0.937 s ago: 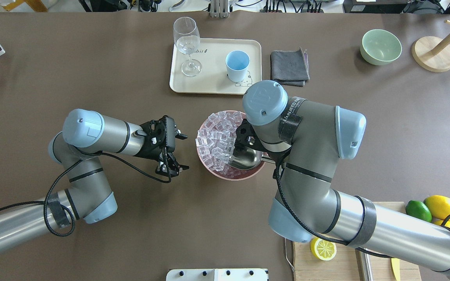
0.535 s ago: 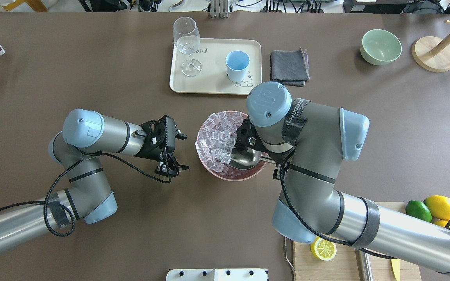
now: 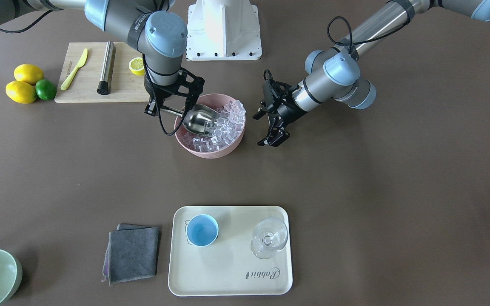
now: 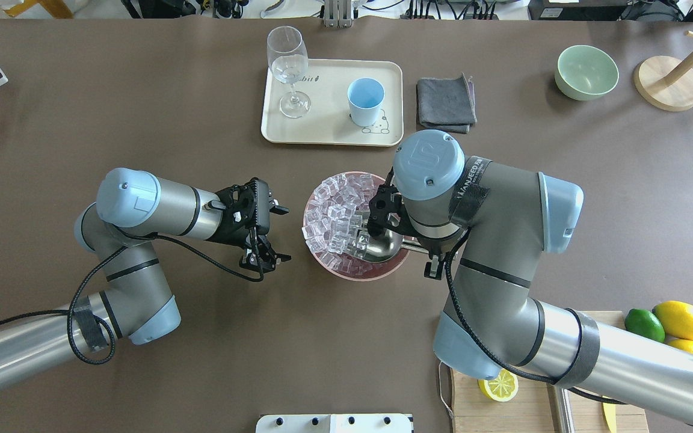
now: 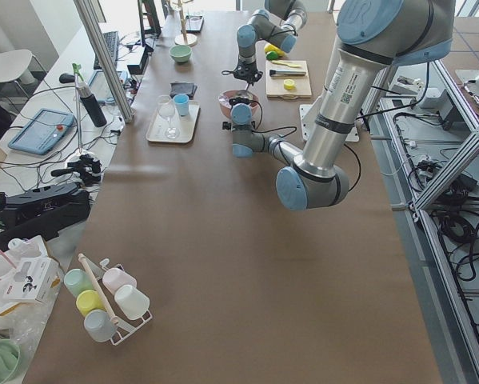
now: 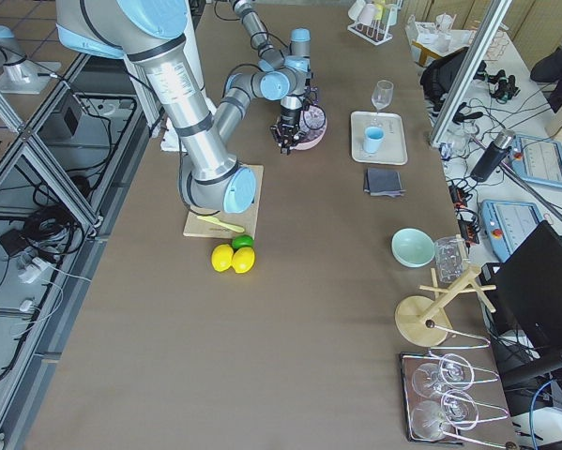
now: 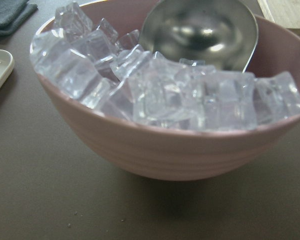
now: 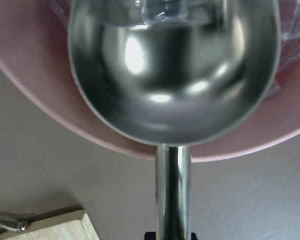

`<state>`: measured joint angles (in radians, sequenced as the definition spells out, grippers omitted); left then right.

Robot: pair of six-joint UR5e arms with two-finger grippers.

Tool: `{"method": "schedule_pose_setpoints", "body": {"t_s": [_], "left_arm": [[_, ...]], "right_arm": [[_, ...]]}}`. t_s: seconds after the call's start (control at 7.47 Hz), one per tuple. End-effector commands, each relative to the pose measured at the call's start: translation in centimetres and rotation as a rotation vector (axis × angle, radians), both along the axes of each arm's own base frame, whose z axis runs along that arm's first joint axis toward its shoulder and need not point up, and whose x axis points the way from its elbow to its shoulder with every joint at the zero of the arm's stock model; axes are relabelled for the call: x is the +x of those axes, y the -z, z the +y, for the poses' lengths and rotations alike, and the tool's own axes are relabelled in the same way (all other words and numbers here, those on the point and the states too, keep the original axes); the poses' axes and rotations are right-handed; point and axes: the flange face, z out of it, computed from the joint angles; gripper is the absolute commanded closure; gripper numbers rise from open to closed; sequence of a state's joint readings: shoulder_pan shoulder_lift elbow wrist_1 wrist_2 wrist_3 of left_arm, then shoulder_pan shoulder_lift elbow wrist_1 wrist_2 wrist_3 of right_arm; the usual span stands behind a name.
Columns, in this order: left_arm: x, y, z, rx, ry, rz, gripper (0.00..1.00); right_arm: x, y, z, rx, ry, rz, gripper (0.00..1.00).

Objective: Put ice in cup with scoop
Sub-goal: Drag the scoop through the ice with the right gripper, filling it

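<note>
The ice (image 4: 334,210) is a heap of clear cubes in a pink bowl (image 4: 352,275) at mid-table. My right gripper (image 3: 164,109) is shut on the rod handle of the steel scoop (image 3: 200,121). The scoop's trough lies in the bowl's right side, its mouth against the ice. In the right wrist view the scoop (image 8: 175,75) is nearly empty, with cubes only at its far lip. My left gripper (image 4: 286,234) is open and empty, just left of the bowl. The light-blue cup (image 4: 365,101) stands empty on the cream tray (image 4: 328,135) beyond the bowl.
A stemmed glass (image 4: 289,66) shares the tray. A grey cloth (image 4: 446,102) lies right of it, a pale green bowl (image 4: 586,72) farther right. A cutting board (image 3: 87,89) with a yellow knife, steel cylinder and lemon half sits near my right arm's base.
My right wrist has shifted to the right and slightly towards the robot, with the scoop still in the bowl; some cubes have shifted. The left arm has not moved.
</note>
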<state>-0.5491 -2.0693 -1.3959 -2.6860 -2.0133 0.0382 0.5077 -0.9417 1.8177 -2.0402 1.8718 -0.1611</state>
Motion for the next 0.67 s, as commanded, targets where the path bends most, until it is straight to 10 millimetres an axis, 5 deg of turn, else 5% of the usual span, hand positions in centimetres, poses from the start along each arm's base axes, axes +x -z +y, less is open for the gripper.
{"method": "schedule_pose_setpoints", "body": {"t_s": [0.0,0.54], "left_arm": [[-0.01,0.0,-0.04,0.001,0.004,0.0,0.02],[-0.01,0.0,-0.04,-0.001,0.004,0.0,0.02]], "right_arm": [[0.13,-0.84,0.12,0.024,0.003,-0.05,1.0],[0.08,-1.64,0.2,0.05,0.004,-0.12,1.0]]}}
